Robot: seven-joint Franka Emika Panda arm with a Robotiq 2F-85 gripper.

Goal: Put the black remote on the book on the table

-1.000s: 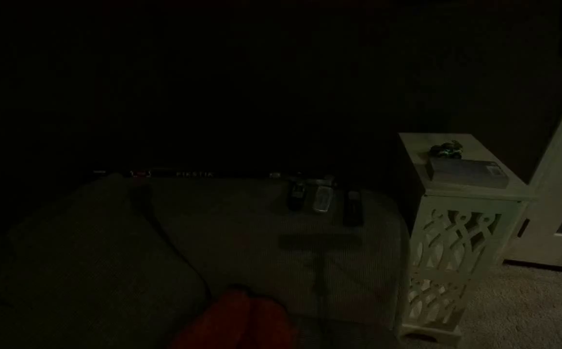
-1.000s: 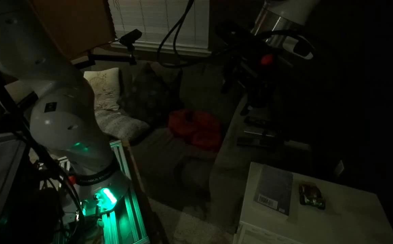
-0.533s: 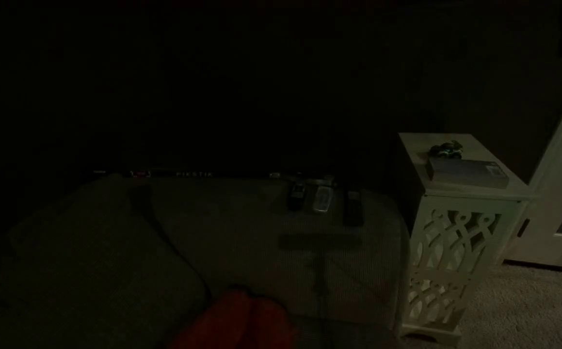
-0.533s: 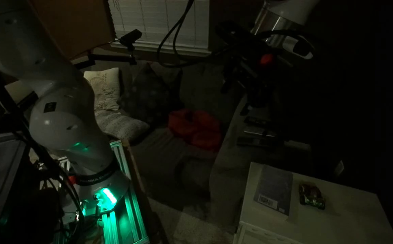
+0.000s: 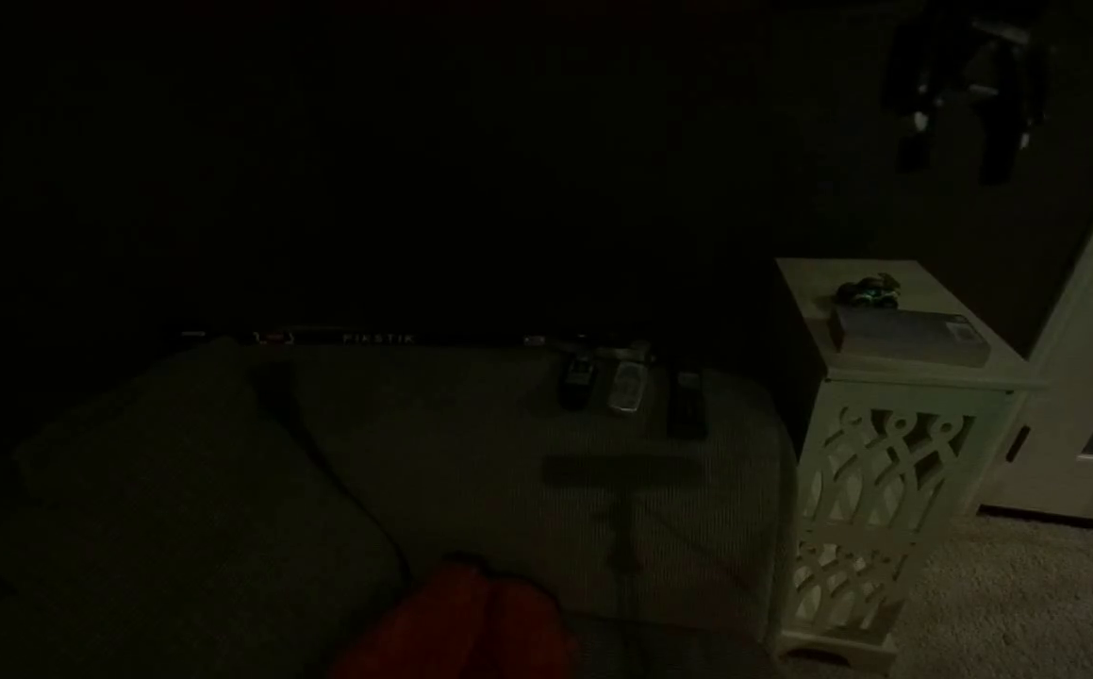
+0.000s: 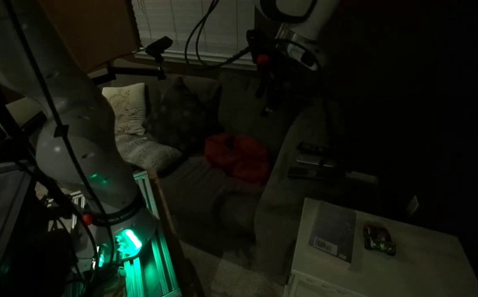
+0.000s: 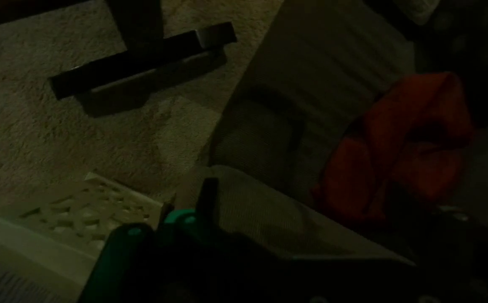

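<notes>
Fingers [image 5: 997, 156] now enter an exterior view at upper right, shifted since the earlier frame, and stand parted. Black remote [image 5: 687, 415] lies on the sofa arm [image 5: 471, 424], beside a grey object [image 5: 628, 389]; book [image 5: 904, 332] rests on the desk [image 5: 815, 283].

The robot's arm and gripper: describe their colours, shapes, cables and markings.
The arm is pale grey-white, with smooth rounded segments, black cables and a dark lettered band above a glowing green light. The gripper looks black and two-fingered; finer detail is too dim.
</notes>
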